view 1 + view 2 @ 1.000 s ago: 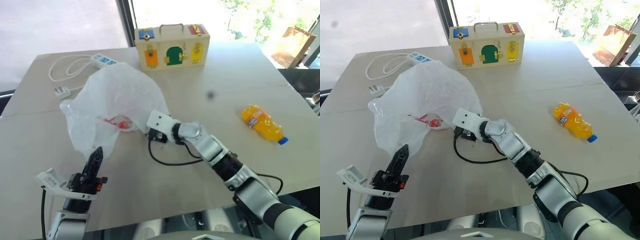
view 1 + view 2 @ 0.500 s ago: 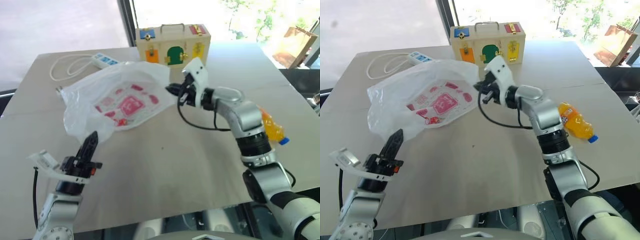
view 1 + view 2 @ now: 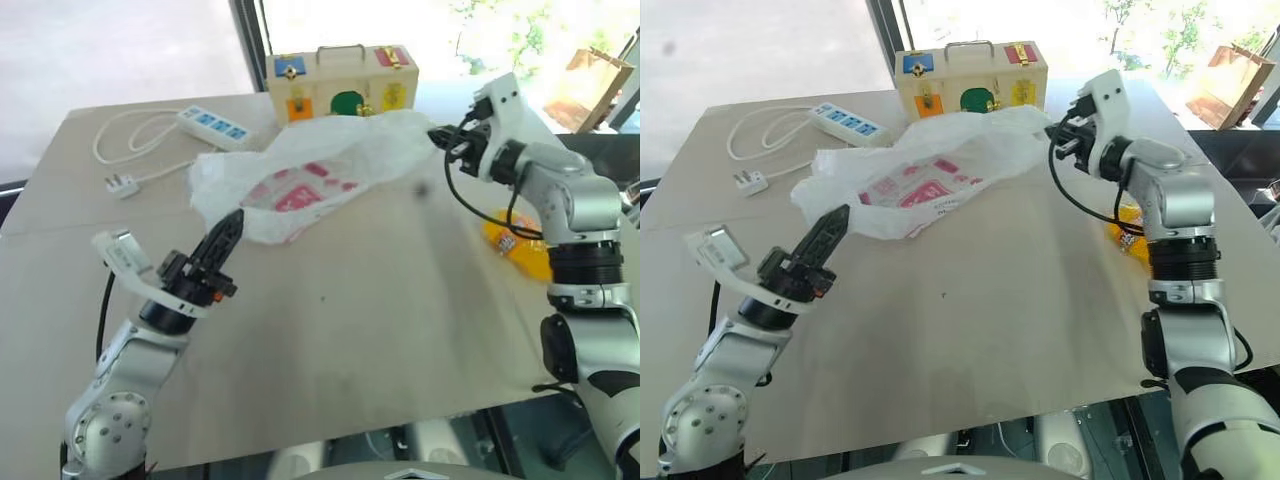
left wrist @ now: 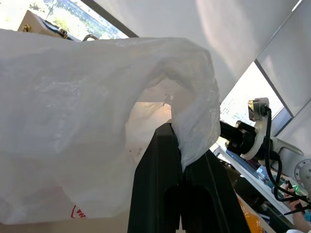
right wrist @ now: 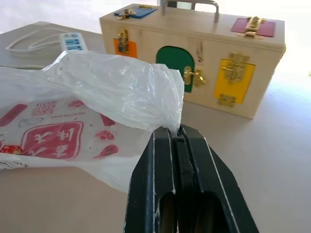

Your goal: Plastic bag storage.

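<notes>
Where pinched, plastic bag [image 3: 320, 175] crinkles.

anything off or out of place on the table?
The orange drink bottle lies on its side by the table's right edge, partly behind the right arm. The power strip cord sprawls loose at the far left. Nothing is spilled or visibly damaged.

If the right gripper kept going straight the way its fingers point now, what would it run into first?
The right gripper is shut on a corner of the plastic bag, so more of the bag's film comes first. Past that, its line seems to lead to the wooden toy box, though depth is hard to judge.
</notes>
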You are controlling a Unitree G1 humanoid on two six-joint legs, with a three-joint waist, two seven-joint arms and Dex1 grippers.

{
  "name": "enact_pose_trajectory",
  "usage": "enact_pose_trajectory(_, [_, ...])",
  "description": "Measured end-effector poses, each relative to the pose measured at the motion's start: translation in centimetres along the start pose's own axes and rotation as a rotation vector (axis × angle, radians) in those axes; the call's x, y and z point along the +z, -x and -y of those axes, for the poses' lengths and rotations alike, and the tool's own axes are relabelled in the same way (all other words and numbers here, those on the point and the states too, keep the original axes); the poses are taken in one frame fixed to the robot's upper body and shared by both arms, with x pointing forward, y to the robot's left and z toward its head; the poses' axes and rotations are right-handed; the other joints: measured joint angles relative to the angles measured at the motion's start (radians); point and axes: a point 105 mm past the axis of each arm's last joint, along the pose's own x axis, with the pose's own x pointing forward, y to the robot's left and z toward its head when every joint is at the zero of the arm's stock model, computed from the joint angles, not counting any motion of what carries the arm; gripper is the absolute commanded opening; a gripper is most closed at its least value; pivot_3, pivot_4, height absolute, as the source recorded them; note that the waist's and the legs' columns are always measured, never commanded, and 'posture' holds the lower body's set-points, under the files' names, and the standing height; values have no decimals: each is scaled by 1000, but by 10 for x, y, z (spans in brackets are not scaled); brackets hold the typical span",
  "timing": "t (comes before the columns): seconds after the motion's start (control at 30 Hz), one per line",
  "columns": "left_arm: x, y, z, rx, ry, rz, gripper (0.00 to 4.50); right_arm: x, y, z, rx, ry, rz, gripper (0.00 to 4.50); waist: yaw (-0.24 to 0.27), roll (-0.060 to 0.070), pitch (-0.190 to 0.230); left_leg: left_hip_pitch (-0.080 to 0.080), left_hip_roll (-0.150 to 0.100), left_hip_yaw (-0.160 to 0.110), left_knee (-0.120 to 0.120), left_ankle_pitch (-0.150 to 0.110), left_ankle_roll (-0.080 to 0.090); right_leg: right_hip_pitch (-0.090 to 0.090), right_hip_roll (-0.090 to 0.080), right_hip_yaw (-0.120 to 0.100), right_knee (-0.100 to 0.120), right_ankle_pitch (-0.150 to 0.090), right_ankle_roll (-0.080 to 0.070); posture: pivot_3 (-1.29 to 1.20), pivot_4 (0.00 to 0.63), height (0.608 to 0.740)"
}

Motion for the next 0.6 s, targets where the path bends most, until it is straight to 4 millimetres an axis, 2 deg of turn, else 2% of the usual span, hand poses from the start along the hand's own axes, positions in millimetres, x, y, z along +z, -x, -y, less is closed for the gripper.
enact_pose_trajectory(0.03, [1,-4,2,-11,10,5,0,1,4,4,-12,12,-5,609,1,0,0,0,0,0,0,0,0,0,0,0,0,0,0,0,150,739])
enact_pose_trajectory(0.07, [2,-6,3,-16,14,6,0,0,7,6,-15,18,-11,882,3,0,0,0,0,0,0,0,0,0,0,0,0,0,0,0,150,739])
enact_pose_trajectory(0.17, [2,-9,5,-26,31,6,0,-6,19,4,25,22,-37,2189,7,0,0,0,0,0,1,0,0,0,0,0,-1,0,0,0,150,739])
enact_pose_trajectory(0.3, [0,-11,4,-28,51,-4,0,-20,48,-2,111,46,-126,4215,20,0,0,-1,0,0,1,0,0,0,0,0,-1,0,0,0,150,739])
enact_pose_trajectory(0.33, [0,-12,4,-29,59,-2,0,-21,57,0,119,62,-148,4476,21,0,0,-1,0,0,1,0,0,0,-1,0,-2,0,0,0,150,739])
enact_pose_trajectory(0.37, [0,-12,4,-28,63,2,0,-24,66,2,123,76,-178,4476,24,0,0,-1,0,0,1,0,1,1,-1,0,-2,0,0,0,150,739])
enact_pose_trajectory(0.4, [0,-13,3,-21,66,5,0,-32,83,9,114,99,-243,4476,30,-1,1,-2,0,-1,1,0,1,1,-1,0,-2,0,0,0,150,739])
enact_pose_trajectory(0.43, [0,-13,3,-19,66,6,0,-36,88,13,106,101,-266,4476,31,-1,1,-2,0,-1,1,0,1,1,-1,0,-2,0,0,0,150,739])
enact_pose_trajectory(0.53, [-1,-14,4,-16,81,14,0,-63,123,39,-5,108,-442,4476,36,-1,1,-1,-1,1,2,0,1,1,-1,1,-2,0,0,0,150,739])
enact_pose_trajectory(0.6, [-2,-14,3,-11,85,15,0,-78,138,45,-36,69,-514,4476,33,-1,1,-1,1,2,2,0,1,1,0,2,-2,0,0,0,150,739])
